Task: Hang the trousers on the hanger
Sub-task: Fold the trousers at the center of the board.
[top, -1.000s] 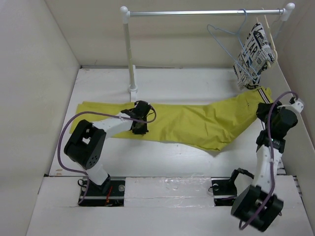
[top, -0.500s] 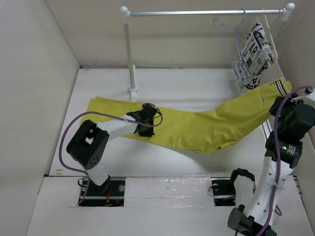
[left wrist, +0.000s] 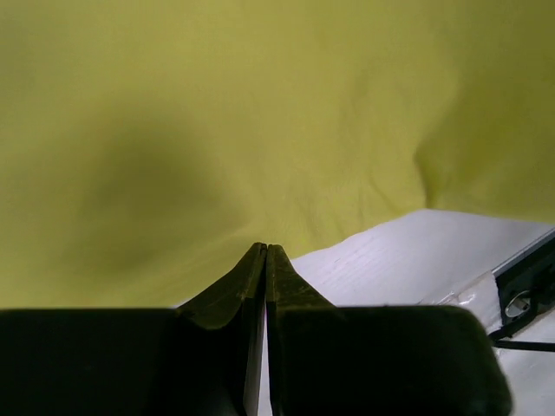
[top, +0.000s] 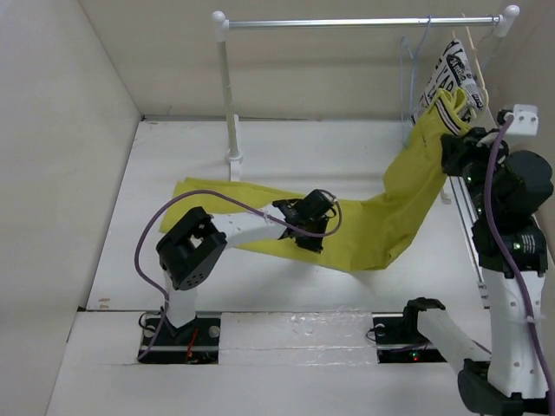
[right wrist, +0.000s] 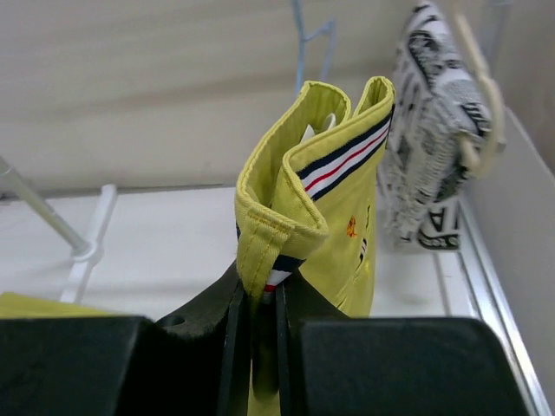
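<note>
The yellow trousers lie across the table with the waist lifted at the right. My right gripper is shut on the striped waistband and holds it up just below the rail. The light-blue hanger hangs edge-on from the rail, just left of and behind the raised waist; it also shows in the right wrist view. My left gripper is shut, low over the near edge of the trouser leg. Its jaws meet with no cloth seen between them.
A white rail on a post spans the back. A newspaper-print cloth on a wooden hanger hangs at the rail's right end, close to the raised waist. Enclosure walls stand to the left, right and back.
My right gripper raised the waistband further up towards the rail. My left gripper slid right along the leg. The trousers shifted right. The blue hanger swung edge-on.
</note>
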